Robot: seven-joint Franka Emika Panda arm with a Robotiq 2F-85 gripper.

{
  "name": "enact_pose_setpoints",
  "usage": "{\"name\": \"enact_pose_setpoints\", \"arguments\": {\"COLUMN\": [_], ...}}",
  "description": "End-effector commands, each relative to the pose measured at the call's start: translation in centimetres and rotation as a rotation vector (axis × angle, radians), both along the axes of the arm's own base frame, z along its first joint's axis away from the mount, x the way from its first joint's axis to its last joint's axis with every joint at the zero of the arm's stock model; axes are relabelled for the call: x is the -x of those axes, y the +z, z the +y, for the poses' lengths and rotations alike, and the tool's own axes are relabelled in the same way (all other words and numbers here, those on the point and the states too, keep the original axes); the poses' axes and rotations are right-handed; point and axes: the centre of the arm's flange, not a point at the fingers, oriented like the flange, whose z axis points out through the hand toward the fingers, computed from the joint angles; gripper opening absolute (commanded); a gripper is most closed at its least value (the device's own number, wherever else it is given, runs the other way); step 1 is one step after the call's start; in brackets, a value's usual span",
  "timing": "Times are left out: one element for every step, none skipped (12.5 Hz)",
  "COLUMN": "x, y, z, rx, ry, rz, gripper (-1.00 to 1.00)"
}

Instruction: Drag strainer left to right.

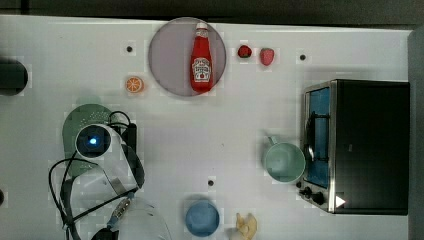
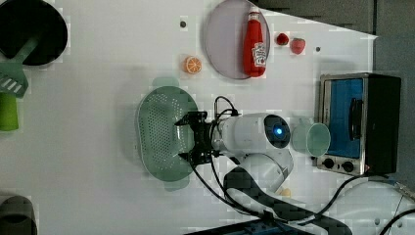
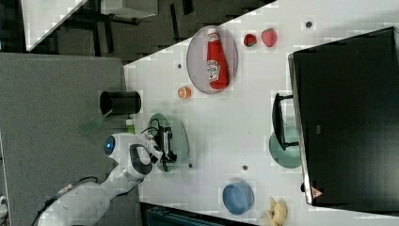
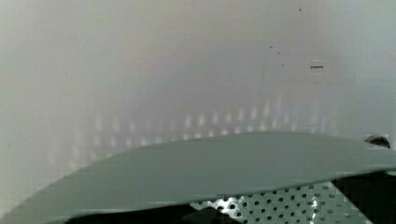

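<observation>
Bare table [image 1: 200,140] runs from strainer [image 1: 82,120] to mug [image 1: 284,161].

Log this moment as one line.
gripper: open, over strainer | strainer: top view's left, not yet dragged | mug: by oven

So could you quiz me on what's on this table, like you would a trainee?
1. True or false: the ketchup bottle lies on the plate.
2. The open gripper is over which thing? A) the mug B) the strainer C) the blue bowl
3. Fill in: in the top view, the mug stands just left of the ____.

Key: 1 true; 2 B; 3 toaster oven.
</observation>
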Motion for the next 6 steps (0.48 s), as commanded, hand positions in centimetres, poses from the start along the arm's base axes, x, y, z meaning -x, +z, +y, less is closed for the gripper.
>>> {"name": "enact_pose_setpoints", "arguments": {"x": [-1.2, -1.3, -1.5, -1.6, -1.7, -1.7], "y": [1.7, 1.8, 1.9, 1.9, 1.9, 1.8], "z": [-2.6, -3.7, -4.8, -6.0, -7.1, -8.2], "rx": [0.026, 0.037, 0.047, 0.056, 0.065, 0.071], "ry": [-0.054, -0.067, -0.079, -0.095, -0.11, -0.118], "rz": [-0.044, -0.045, -0.049, -0.048, -0.046, -0.042], "gripper": [1.0, 1.0, 1.0, 1.0, 1.0, 1.0]}}
